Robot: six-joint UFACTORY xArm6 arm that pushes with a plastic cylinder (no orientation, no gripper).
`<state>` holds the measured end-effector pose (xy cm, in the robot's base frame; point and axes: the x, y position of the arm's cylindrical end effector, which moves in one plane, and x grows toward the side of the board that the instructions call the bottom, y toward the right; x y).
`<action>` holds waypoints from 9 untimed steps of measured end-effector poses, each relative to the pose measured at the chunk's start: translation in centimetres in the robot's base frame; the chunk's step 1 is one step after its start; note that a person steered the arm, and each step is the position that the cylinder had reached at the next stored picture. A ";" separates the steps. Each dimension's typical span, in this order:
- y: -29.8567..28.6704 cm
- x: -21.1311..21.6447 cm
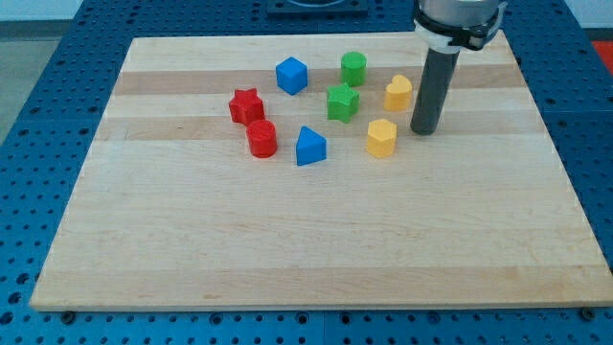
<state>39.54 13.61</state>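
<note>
My tip rests on the wooden board at the right of the block cluster. Nearest to it are two yellow blocks: a yellow heart-like block just up and left of the rod, and a yellow hexagonal block to the tip's left, with a small gap to each. Further left stand a green star, a green cylinder, a blue cube and a blue triangular block. A red star and a red cylinder sit at the cluster's left.
The board lies on a blue perforated table that shows on all sides. The arm's grey body comes in from the view's top right.
</note>
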 end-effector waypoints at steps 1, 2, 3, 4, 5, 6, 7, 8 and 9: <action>-0.2 0.0; -4.2 -0.2; -9.5 -0.4; -10.0 -0.4; -12.2 -0.4; -13.2 -0.1; -13.3 0.0; -13.6 0.5; -14.6 1.0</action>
<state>40.51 -0.97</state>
